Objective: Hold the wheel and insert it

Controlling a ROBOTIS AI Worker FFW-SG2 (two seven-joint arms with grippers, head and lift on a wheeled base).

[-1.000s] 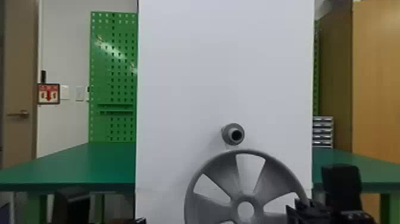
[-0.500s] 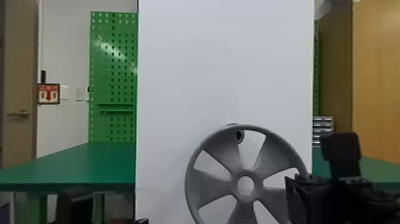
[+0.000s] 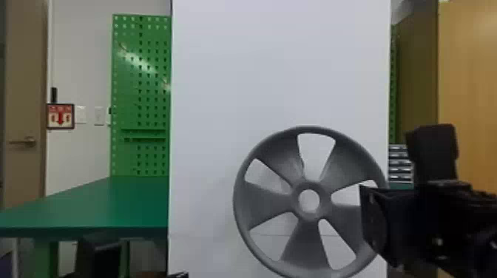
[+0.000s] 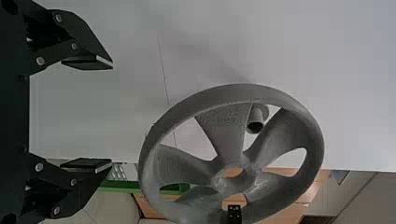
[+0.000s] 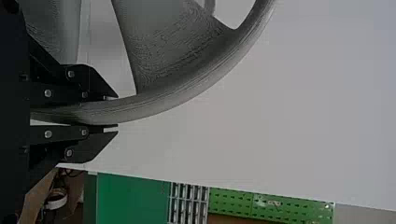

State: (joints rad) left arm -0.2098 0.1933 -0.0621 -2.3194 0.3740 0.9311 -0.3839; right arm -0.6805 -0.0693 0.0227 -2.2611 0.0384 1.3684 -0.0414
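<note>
Pinching the wheel (image 3: 270, 201) in the right fingers (image 3: 373, 218), before the peg (image 4: 256, 115) on the white panel (image 3: 273, 74), green bench (image 3: 122, 203) behind; spreading the fingers of the left gripper (image 3: 98, 257) wide.

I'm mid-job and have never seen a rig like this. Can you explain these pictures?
This is a robot with two black arms, each ending in a two-fingered claw. One picture looks forward from its head; the other two come from its wrists and are turned sideways.

The right claw grips the rim of a grey five-spoked wheel, held up in front of an upright white panel. The left claw is open and empty. Through the spokes, the left wrist view shows a short grey round peg on the panel. Behind stands a green table.
</note>
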